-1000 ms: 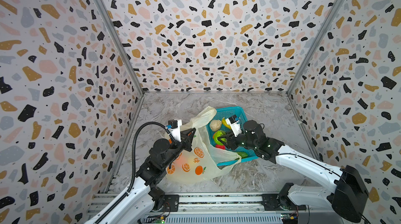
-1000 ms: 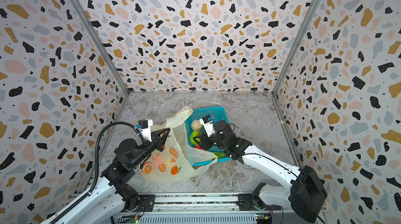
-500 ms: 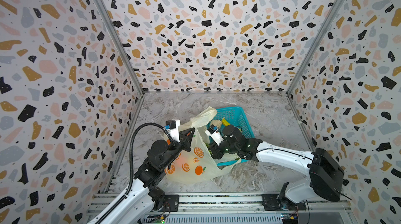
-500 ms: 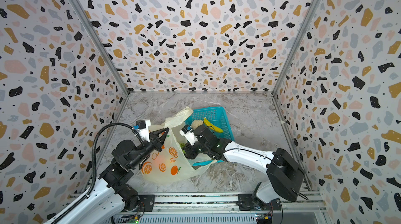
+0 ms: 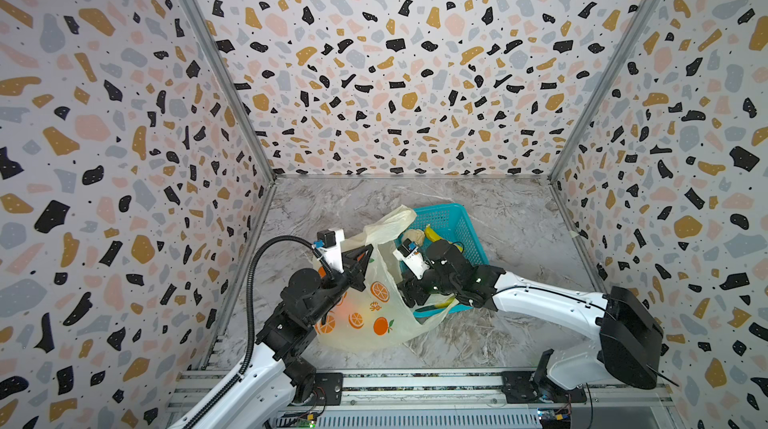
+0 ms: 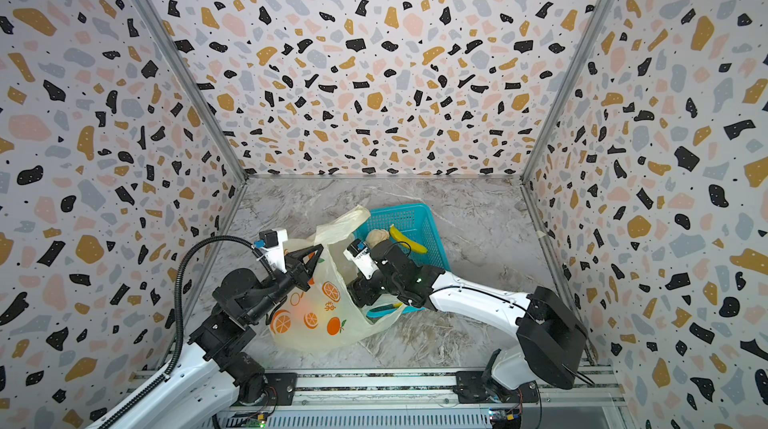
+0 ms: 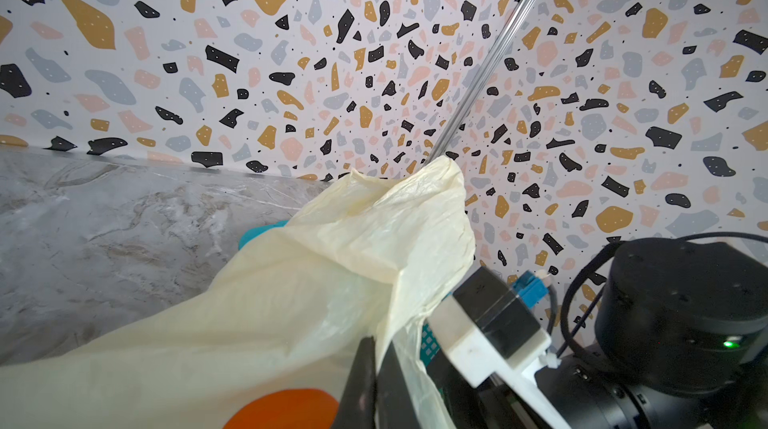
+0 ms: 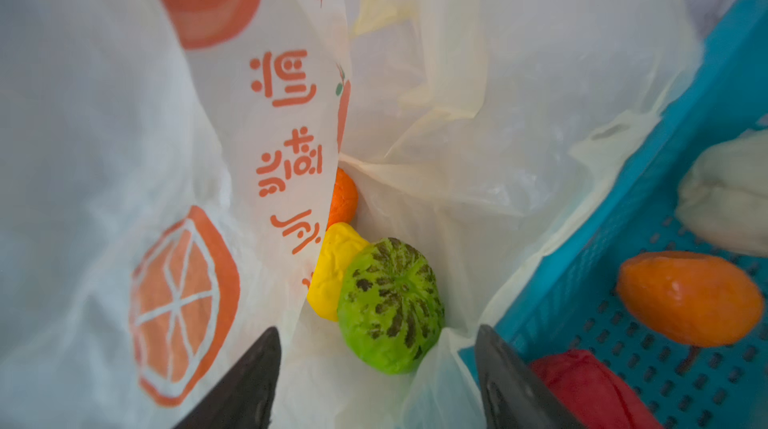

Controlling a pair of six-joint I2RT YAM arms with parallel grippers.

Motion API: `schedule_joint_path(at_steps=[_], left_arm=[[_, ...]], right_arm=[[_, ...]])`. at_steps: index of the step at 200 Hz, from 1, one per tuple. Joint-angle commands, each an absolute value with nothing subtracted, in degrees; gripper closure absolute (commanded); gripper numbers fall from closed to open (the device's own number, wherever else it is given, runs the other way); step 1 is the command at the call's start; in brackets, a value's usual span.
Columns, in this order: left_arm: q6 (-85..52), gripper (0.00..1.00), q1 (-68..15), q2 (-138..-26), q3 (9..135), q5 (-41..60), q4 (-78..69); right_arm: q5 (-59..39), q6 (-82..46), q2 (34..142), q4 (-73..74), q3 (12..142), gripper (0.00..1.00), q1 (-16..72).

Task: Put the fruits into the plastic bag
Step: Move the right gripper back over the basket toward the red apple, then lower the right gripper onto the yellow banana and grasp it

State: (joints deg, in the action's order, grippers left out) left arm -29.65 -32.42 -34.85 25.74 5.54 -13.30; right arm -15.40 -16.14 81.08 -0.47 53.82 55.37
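Moved since a second ago: right gripper (image 8: 376, 333), from above the teal basket (image 5: 446, 219) across to the mouth of the plastic bag (image 5: 365, 325), lower centre of both top views; jaws now wider apart.
Jaw state, right side: wide open and empty, pointing down into the bag mouth.
Probably just released: green round fruit (image 8: 390, 306), loose inside the bag at lower centre of the right wrist view, touching a yellow piece (image 8: 334, 271); small orange (image 8: 345, 198) just beyond, half hidden by a printed fold.
Holding the bag: left gripper (image 7: 370, 368), clamped shut on the thin film near a handle and lifting that edge, apparently to keep the mouth open toward the basket.
Bag position: draped against the basket's lower-left corner, so only a short carry between them.
Left in the basket: banana (image 6: 409, 240) and beige knobbly ball (image 6: 377, 236); orange piece (image 8: 685, 298) and red piece (image 8: 590, 389) at the right edge of the right wrist view.
Progress, as a judgement: roughly half done.
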Motion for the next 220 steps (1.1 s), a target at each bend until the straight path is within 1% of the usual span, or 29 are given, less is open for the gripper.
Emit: schedule_joint_path(at_steps=[1,25,56,72,98,134,167,188,220], left_arm=[[-30.06,1.0,-32.26,-34.14,25.74,6.06,-15.12],[-30.06,1.0,-32.26,-34.15,25.62,6.15,-15.21],[-30.1,1.0,-32.26,-33.97,25.72,6.06,-14.94],[-30.1,1.0,-32.26,-33.96,25.73,6.06,-14.86],[-30.07,1.0,-32.26,-34.06,25.79,6.06,-14.94],[-29.8,1.0,-32.26,-34.35,26.14,6.1,-14.77],[-29.27,1.0,-32.26,-34.47,26.59,6.06,-14.77],[-29.18,1.0,-32.26,-34.54,26.47,6.06,-14.77],[-28.75,1.0,-32.26,-34.68,25.99,5.99,-14.77]], right_arm=[[-12.77,-15.01,76.48,-0.85,53.27,0.26,54.05],[-10.46,-15.83,74.46,-1.87,52.87,0.26,51.6],[-1.24,-19.24,75.16,-8.35,54.56,0.26,47.11],[1.07,-21.02,76.43,-11.28,54.94,0.26,45.19],[-1.14,-22.69,79.01,-12.86,54.58,0.26,42.26],[-2.04,-22.03,83.95,-12.47,56.0,0.26,41.76],[-0.78,-19.39,90.52,-13.73,62.68,0.26,39.56],[-0.7,-19.38,95.45,-15.95,67.95,0.26,36.3],[-2.52,-19.54,102.46,-16.08,72.45,0.26,31.72]])
